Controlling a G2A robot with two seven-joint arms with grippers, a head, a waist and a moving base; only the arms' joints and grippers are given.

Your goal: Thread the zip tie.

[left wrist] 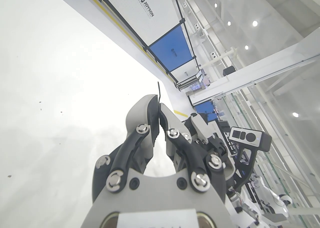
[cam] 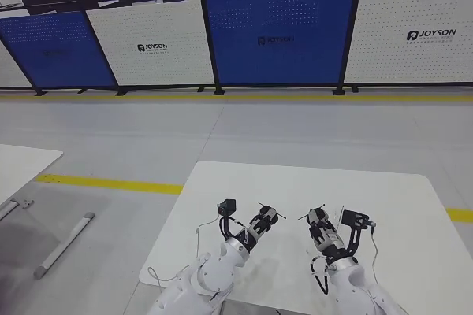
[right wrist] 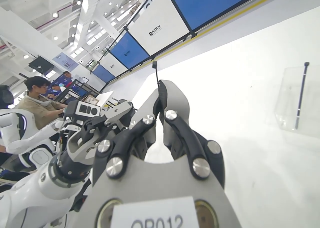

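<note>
Black plastic zip tie (right wrist: 155,72) held above the near side of the white bench (cam: 339,189).
Right hand (right wrist: 162,86) pinches it below its head; left hand (left wrist: 158,102) pinches a thin black strip (left wrist: 159,91). Second black zip tie (right wrist: 301,94) lies in a clear plastic holder (right wrist: 287,114).

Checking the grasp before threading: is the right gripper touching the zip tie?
Touching. Right wrist view: right gripper jaws shut on the zip tie, head sticking out.
</note>
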